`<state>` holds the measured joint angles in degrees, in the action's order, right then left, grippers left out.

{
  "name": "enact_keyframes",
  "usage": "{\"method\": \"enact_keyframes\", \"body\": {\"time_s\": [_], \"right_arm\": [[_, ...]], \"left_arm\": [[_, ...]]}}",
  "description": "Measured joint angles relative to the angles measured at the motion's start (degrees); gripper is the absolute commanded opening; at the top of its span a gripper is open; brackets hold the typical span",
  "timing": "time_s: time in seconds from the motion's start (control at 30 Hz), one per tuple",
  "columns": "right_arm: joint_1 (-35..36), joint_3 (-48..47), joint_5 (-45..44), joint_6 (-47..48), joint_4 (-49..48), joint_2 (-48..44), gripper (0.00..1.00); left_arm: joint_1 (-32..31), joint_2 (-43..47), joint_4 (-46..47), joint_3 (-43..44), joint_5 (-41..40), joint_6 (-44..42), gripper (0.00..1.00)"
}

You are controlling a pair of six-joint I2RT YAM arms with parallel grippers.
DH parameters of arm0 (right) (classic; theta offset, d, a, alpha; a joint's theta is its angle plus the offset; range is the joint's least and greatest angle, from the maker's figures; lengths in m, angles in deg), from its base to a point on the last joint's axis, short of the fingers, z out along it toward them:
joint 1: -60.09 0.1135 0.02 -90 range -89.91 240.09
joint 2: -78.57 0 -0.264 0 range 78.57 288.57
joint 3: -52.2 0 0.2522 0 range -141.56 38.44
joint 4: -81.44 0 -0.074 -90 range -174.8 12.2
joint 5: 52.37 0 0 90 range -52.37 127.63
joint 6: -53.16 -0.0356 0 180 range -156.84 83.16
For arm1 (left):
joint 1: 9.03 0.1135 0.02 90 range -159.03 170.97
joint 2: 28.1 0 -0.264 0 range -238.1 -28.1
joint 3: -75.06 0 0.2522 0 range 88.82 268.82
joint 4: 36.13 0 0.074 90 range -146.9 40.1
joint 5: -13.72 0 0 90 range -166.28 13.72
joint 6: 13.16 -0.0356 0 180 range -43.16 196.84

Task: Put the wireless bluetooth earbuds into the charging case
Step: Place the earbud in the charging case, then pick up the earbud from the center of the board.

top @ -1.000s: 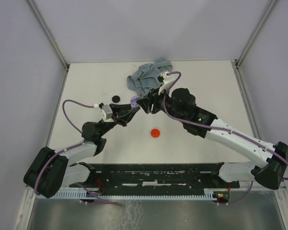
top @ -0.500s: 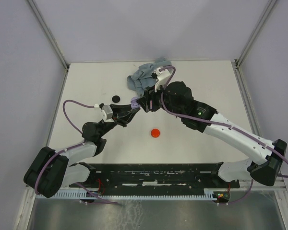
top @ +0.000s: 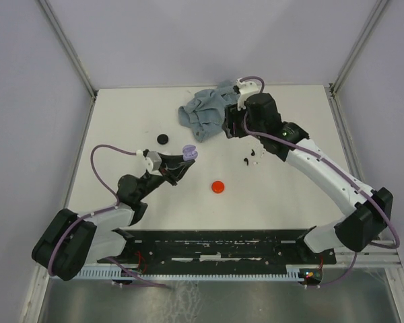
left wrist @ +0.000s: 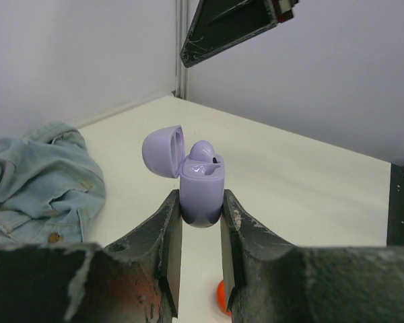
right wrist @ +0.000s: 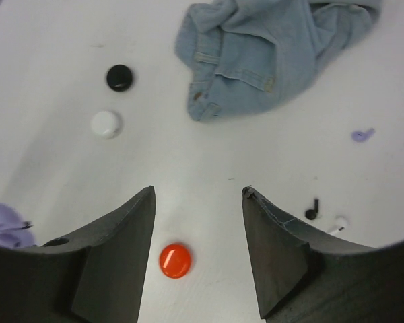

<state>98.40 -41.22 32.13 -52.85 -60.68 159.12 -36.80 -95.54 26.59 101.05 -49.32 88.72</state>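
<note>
Lilac plastic charging case [left wrist: 202,192], lid hinged open, stands upright and clenched between the jaws of the left gripper [left wrist: 200,225], raised off the white table [top: 121,121]. One lilac earbud [left wrist: 203,149] sits in a well of the case, its rounded top showing above the rim.

Right gripper [right wrist: 198,195] is released, its jaws spread and nothing between them. It hovers over the table near the crumpled blue denim cloth [right wrist: 269,47], well apart from the case.

Five loose earbuds lie on the table on the right arm's side. A second lilac earbud [right wrist: 362,134] lies alone, just below the cloth's edge. Two black earbuds [right wrist: 312,211] and two white earbuds [right wrist: 337,224] lie close together, nearer the arm.

Three round discs also lie on the table. A black disc [right wrist: 120,77] and a white disc [right wrist: 106,124] lie side by side, left of the cloth. A red disc [right wrist: 174,260] lies alone, nearer the arm bases.
</note>
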Motion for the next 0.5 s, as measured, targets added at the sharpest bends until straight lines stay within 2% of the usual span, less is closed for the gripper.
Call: {"method": "enact_keyframes", "body": {"time_s": [0.3,0.5], "right_arm": [[-14.4,0.0,1.2,8.0,-1.5,13.8,0.66],[-22.7,-3.9,9.9,14.8,-3.6,26.3,0.62]], "left_arm": [[0.0,4.6,-7.7,-0.6,-1.1,-1.5,0.03],[0.0,5.3,-11.3,-0.6,-1.1,-1.5,0.03]]}}
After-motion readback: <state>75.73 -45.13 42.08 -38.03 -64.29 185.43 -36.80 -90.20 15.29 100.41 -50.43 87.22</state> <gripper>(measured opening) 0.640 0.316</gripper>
